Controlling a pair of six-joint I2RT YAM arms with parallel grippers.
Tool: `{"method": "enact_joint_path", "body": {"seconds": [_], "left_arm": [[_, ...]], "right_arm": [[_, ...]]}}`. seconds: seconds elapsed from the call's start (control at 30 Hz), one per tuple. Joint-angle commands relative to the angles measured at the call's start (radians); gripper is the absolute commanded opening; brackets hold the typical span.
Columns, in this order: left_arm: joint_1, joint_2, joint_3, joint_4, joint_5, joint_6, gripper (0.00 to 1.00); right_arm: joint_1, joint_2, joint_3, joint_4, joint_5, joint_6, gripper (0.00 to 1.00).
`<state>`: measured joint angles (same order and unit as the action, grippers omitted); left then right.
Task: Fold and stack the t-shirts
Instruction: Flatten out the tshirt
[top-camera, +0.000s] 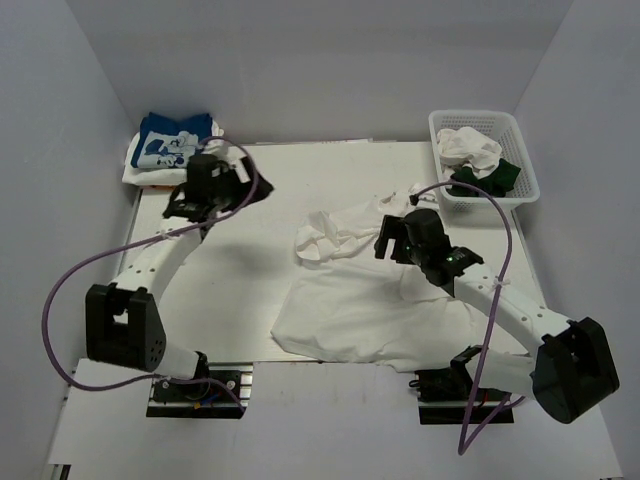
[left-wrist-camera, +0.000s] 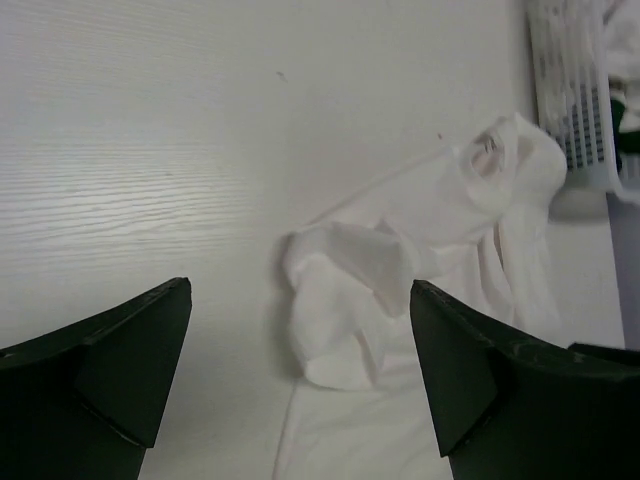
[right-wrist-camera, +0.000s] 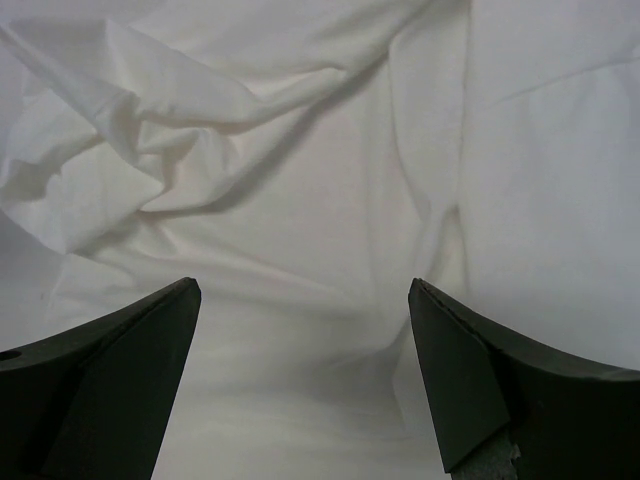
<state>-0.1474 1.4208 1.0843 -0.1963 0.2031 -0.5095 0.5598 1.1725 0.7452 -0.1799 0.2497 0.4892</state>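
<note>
We take this for a robotics lab test cell, not a home. Plain white panels (top-camera: 300, 60) box in a bare white desk (top-camera: 240, 270). The left arm (top-camera: 150, 265) and right arm (top-camera: 505, 305) stand bolted to metal plates (top-camera: 195, 395) at its edge, purple cables (top-camera: 48, 320) looping free. The only props are t-shirts (top-camera: 360, 300) and a plastic basket (top-camera: 495, 203).

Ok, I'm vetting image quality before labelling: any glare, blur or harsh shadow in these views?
Top external: even light, the white t-shirt barely separates from the table. Left wrist: the left tool is near-black, the basket soft. Right wrist: only faint fold shadows give that t-shirt shape; no glare.
</note>
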Motion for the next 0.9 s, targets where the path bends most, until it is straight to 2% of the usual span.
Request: {"method": "enact_joint_path", "body": {"seconds": [0.0,0.07,0.17,0.27,0.43,0.47,0.5,0.57,0.6,0.63,0.67,0.7,0.77,0.8,0.87], "left_arm": [[-0.157,0.097,0.092,-0.116,-0.066,0.101,1.0],[-0.255,0.233,0.199,-0.217,-0.149,0.152,0.98],[-0.335,0.364,0.334,-0.299,-0.18,0.172,0.92],[-0.368,0.48,0.436,-0.324,-0.211,0.161,0.91],[-0.406,0.596,0.572,-0.353,-0.263,0.126,0.78],[-0.418,0.633,0.589,-0.365,-0.274,0.126,0.73],[-0.419,0.651,0.626,-0.391,-0.307,0.126,0.59],[-0.428,0.684,0.664,-0.416,-0.329,0.15,0.41],[-0.428,0.713,0.715,-0.432,-0.34,0.163,0.35],[-0.428,0.725,0.739,-0.466,-0.378,0.163,0.23],[-0.428,0.725,0.764,-0.476,-0.392,0.163,0.13],[-0.428,0.734,0.799,-0.476,-0.421,0.163,0.04],[-0.428,0.716,0.813,-0.486,-0.432,0.176,0.0],[-0.428,0.699,0.813,-0.471,-0.465,0.177,0.0],[-0.428,0.626,0.784,-0.431,-0.491,0.177,0.0]], "right_arm": [[-0.035,-0.028,-0.018,-0.073,0.055,0.06,0.9],[-0.043,-0.017,-0.021,-0.107,0.065,0.065,0.9],[-0.076,0.021,-0.024,-0.125,0.071,0.043,0.9],[-0.095,0.093,0.005,-0.153,0.106,0.035,0.9],[-0.113,0.231,0.054,-0.15,0.132,0.019,0.9],[-0.113,0.251,0.08,-0.144,0.122,0.015,0.9],[-0.12,0.281,0.091,-0.142,0.123,0.014,0.9],[-0.123,0.335,0.129,-0.147,0.14,0.038,0.87],[-0.129,0.349,0.132,-0.145,0.146,0.038,0.83],[-0.135,0.386,0.143,-0.144,0.154,0.043,0.74],[-0.136,0.397,0.167,-0.144,0.166,0.054,0.59],[-0.141,0.409,0.174,-0.145,0.177,0.058,0.29],[-0.149,0.42,0.198,-0.148,0.215,0.071,0.05],[-0.147,0.409,0.206,-0.154,0.226,0.072,0.0],[-0.149,0.363,0.239,-0.176,0.272,0.066,0.0]]}}
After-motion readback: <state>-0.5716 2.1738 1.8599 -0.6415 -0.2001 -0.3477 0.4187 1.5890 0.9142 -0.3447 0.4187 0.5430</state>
